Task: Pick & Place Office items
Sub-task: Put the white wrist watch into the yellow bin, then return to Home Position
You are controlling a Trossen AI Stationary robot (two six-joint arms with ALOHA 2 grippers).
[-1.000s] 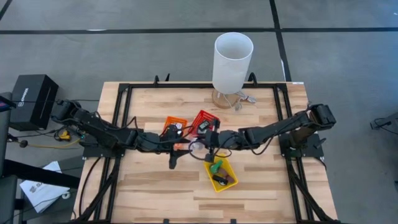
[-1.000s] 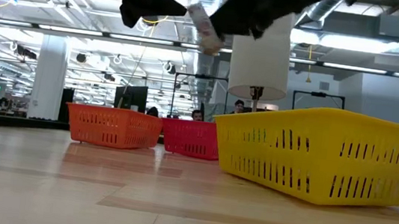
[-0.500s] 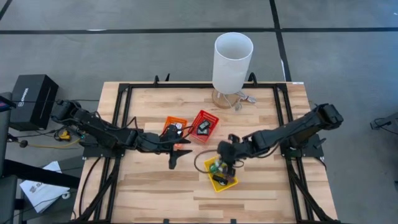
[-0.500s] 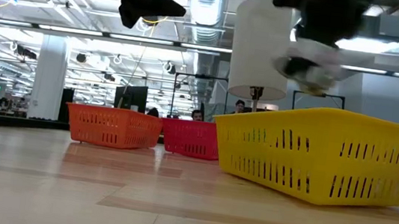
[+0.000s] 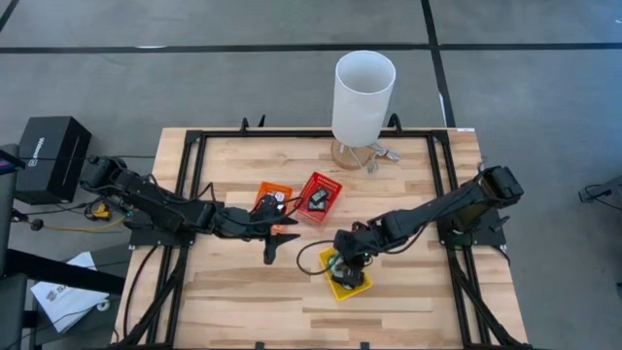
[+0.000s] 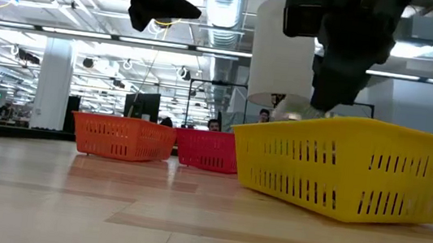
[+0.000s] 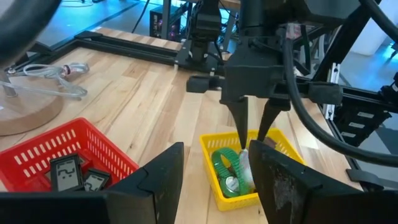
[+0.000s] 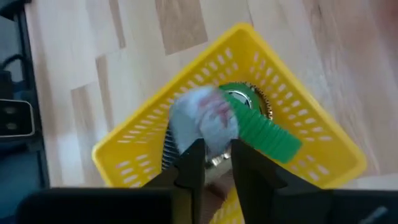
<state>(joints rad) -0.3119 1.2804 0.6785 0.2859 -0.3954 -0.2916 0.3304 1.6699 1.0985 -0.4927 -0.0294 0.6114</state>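
Observation:
The yellow basket (image 5: pixel 356 290) stands near the table's middle, right of centre. My right gripper (image 7: pixel 255 134) hangs over it, pointing steeply down, its fingers apart. Just below them a whitish office item (image 7: pixel 247 168) is still in the air above the basket, which holds a green ring (image 7: pixel 225 163). In the right wrist view the whitish item (image 8: pixel 202 121) is blurred, just past the fingertips. My left gripper (image 5: pixel 277 241) waits left of the basket, above the table, open with nothing between its fingers.
An orange basket (image 5: pixel 273 194) and a red basket (image 5: pixel 319 192) with small black items stand behind my left gripper. A tall white cylinder (image 5: pixel 363 97) stands at the far edge on a wooden base. Bare wood lies along the near edge.
My right gripper has left my left gripper's side and gone toward the near right, to above the yellow basket. It has tipped to point down and sunk. The whitish item it carried is only now leaving its fingers, still above the basket.

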